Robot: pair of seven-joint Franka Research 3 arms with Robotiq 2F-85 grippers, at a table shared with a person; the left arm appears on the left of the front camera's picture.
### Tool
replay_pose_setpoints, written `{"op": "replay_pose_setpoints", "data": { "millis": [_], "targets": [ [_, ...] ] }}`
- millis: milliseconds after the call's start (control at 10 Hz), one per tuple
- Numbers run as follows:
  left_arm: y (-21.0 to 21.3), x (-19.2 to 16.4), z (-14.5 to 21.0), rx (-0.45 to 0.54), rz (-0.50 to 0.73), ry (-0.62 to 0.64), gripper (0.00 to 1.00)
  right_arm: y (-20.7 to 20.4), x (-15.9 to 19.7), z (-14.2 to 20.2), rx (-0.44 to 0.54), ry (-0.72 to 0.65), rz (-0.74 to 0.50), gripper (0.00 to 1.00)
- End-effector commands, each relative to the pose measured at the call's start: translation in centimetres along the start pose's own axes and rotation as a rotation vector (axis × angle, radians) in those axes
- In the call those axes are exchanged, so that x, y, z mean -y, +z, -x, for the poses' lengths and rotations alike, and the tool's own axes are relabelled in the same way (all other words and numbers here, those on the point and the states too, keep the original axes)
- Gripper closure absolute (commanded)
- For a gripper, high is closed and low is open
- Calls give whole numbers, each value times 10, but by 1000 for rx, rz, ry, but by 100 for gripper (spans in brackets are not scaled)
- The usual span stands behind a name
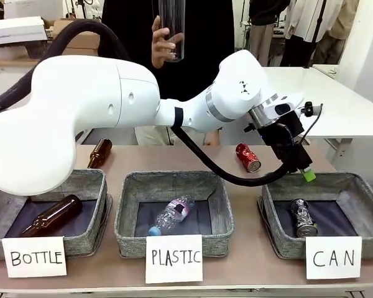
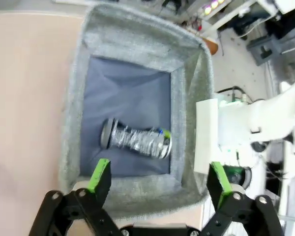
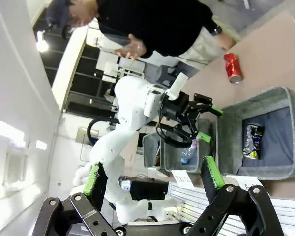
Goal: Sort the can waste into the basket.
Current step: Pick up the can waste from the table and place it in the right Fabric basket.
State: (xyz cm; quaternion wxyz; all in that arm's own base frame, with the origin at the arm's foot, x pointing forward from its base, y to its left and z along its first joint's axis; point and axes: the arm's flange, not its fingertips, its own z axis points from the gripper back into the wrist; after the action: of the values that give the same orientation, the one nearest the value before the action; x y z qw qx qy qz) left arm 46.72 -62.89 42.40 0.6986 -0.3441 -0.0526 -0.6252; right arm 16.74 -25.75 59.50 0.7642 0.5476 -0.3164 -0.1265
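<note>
Baskets sit three abreast along my edge of the tabletop (image 1: 248, 261). I go left to right. The BOTTLE basket (image 1: 90, 186) holds a brown bottle (image 1: 53, 215); another bottle (image 1: 99, 153) lies behind it at about 1 o'clock. The PLASTIC basket (image 1: 174, 186) holds a clear bottle (image 1: 172, 215). The person's hand (image 1: 165, 43) holds up a clear cup (image 1: 172, 28) at the far side.

My left arm reaches across the middle, so its claw (image 1: 296, 162) hangs over the back-left rim of the CAN basket (image 1: 280, 239). Its jaws stand wide apart with nothing between them. In my judgement that suits a claw placed above the drop spot. The dark can (image 1: 303, 217) lies on its side on the lining, close to the left wall. The red can (image 1: 248, 157) lies on bare tabletop, at about 10 o'clock from the CAN basket and just behind its rim. I judge it is the one left to sort.

Open room lies around the red can, though my arm's cable (image 1: 217, 171) loops low beside it. The right claw (image 3: 155, 179) is held high, spread and empty.
</note>
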Motion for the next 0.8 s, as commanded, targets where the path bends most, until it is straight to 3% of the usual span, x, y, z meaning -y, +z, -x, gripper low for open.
{"op": "replay_pose_setpoints", "data": {
  "millis": [0,100,300,400,700],
  "targets": [
    [57,-4,-2,-138,-105,187,0,0,0,0,0,0,0,0],
    [117,-3,19,-166,-183,346,0,6,-22,-21,32,79,17,0],
    [232,21,99,-142,-189,532,0,-41,-59,-51,-44,185,12,0],
    [275,43,151,-61,-164,625,0,-72,-74,-62,-101,229,23,0],
    [369,115,294,366,-190,767,0,-182,-124,-53,-260,267,-18,0]
  ]
}}
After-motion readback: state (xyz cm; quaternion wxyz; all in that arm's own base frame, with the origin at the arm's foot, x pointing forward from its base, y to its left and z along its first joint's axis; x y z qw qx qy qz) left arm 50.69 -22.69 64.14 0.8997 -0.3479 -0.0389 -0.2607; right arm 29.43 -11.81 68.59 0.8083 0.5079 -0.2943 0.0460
